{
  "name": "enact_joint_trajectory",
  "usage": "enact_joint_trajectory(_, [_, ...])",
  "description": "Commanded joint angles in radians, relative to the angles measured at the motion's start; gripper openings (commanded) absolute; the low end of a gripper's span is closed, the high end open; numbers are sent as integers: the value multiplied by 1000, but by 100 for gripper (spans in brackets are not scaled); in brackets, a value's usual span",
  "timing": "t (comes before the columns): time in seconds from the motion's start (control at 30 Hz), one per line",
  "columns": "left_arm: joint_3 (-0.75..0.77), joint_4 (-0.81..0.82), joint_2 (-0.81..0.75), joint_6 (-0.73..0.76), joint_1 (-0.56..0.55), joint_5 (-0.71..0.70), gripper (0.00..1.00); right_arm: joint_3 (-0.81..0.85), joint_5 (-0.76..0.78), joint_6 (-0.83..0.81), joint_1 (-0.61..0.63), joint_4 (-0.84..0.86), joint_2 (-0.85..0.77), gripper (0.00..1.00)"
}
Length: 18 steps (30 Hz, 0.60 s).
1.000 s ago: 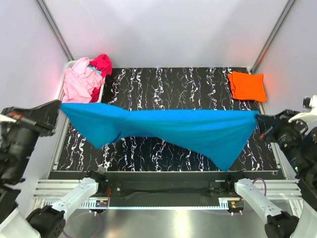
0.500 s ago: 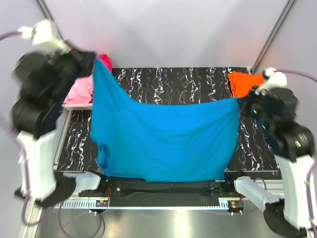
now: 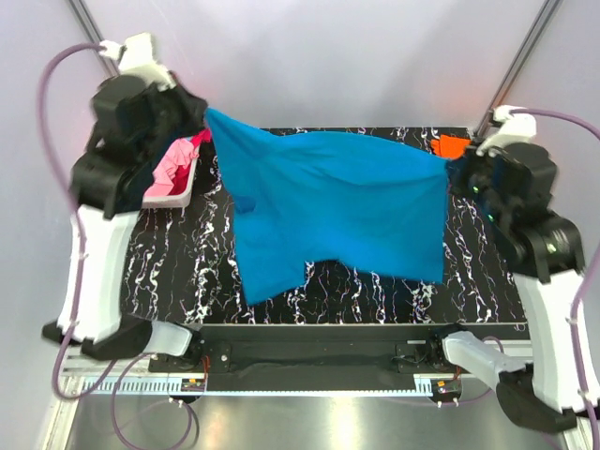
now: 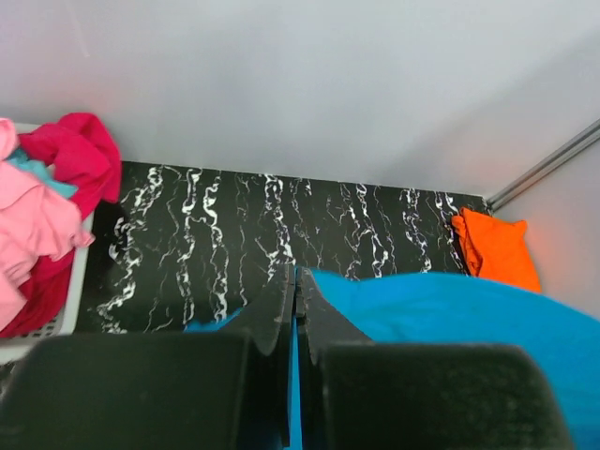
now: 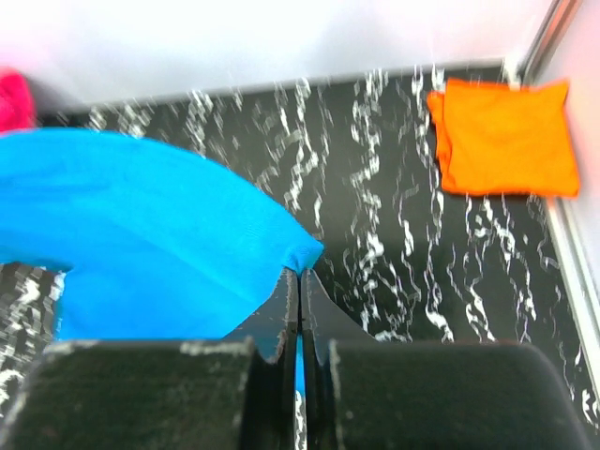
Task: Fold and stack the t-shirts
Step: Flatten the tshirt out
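Observation:
A turquoise-blue t-shirt (image 3: 337,211) hangs spread in the air above the black marbled table (image 3: 375,291), stretched between both arms. My left gripper (image 3: 206,114) is shut on its upper left corner, high at the back left. My right gripper (image 3: 450,169) is shut on the opposite corner at the right. In the left wrist view the blue t-shirt (image 4: 450,305) is pinched between the shut fingers (image 4: 272,309). The right wrist view shows the blue t-shirt (image 5: 141,216) bunched at the fingertips. A folded orange t-shirt (image 5: 502,136) lies at the back right corner. Pink and magenta t-shirts (image 4: 42,216) fill the basket.
The white slatted basket (image 3: 178,183) sits at the back left on the table, partly behind my left arm. White walls close in the back and sides. A metal rail (image 3: 309,361) runs along the table's near edge.
Both arms sank slightly and swung toward the back, carrying the blue t-shirt from a sagging stretch near the front edge to a spread hang over the table's middle.

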Motion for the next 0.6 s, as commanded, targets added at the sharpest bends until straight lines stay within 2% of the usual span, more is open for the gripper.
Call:
enact_joint_trajectory(0.0, [-37, 116, -208, 13, 6, -42, 0, 64, -4, -6, 6, 40, -110, 0])
enact_joint_trajectory(0.2, [-167, 109, -394, 10, 4, -45, 0, 66, -24, 8, 6, -19, -245, 0])
enact_joint_trajectory(0.37, [-181, 110, -504, 36, 4, -53, 0, 83, -27, -7, 8, -35, -305, 0])
enact_joint_trajectory(0.43, [-149, 110, -506, 51, 4, -58, 0, 100, -22, -12, 6, -32, -308, 0])
enact_joint_trajectory(0.57, [-80, 110, -407, 76, 4, -75, 0, 91, -10, -12, 6, 19, -279, 0])
